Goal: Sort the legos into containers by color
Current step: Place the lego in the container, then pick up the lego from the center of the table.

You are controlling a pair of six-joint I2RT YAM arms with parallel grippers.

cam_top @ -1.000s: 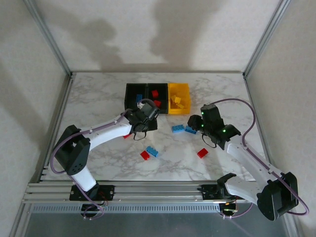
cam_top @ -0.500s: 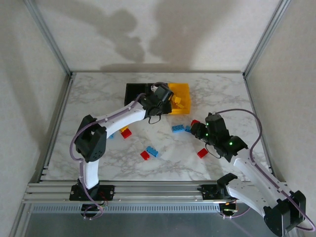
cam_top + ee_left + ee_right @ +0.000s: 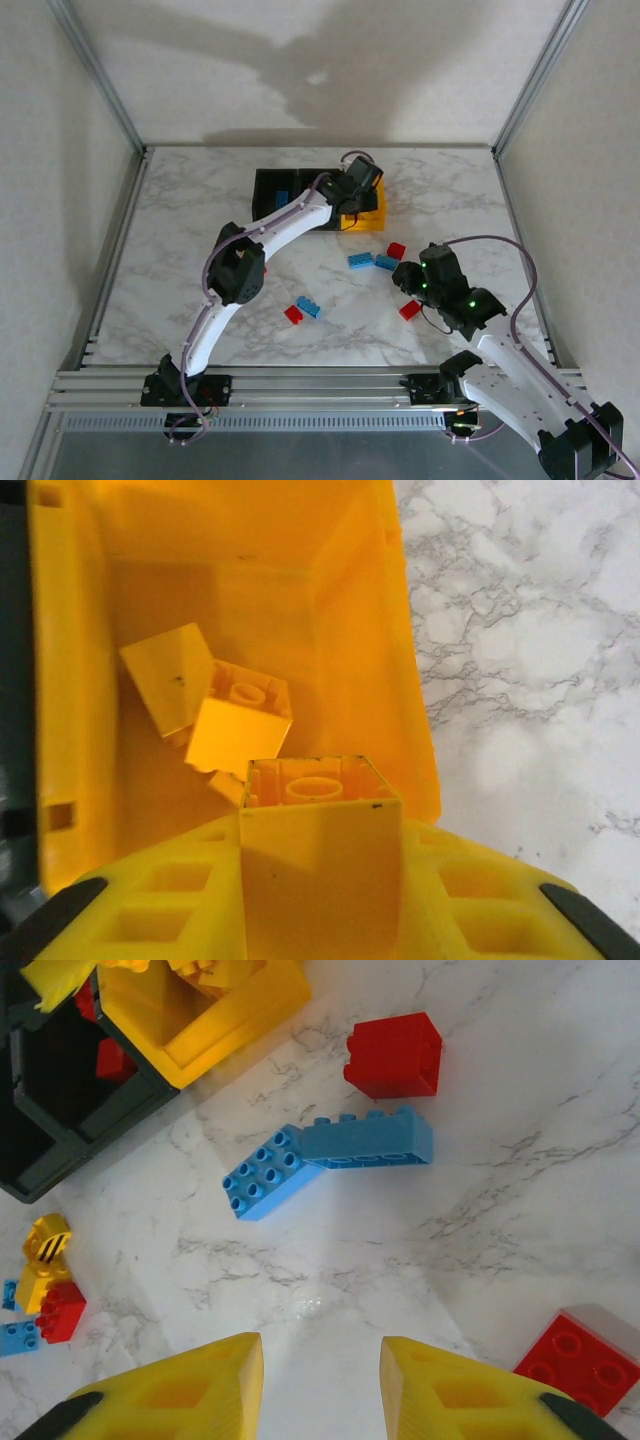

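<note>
My left gripper is shut on a yellow lego and hangs over the yellow container, where two other yellow legos lie. From above, this gripper is at the right end of the row of containers; a blue lego lies in the left black one. My right gripper is open over bare marble, nothing between its fingers. Ahead of it lie two blue legos and a red one.
Loose on the table are a red lego by my right gripper, and a red and blue pair near the middle. A yellow, red and blue cluster lies to the left. The black container holds red pieces.
The left arm has stretched from the table's middle out to the yellow container, carrying the yellow lego. The right gripper has pulled back toward the near edge, uncovering a red lego.
</note>
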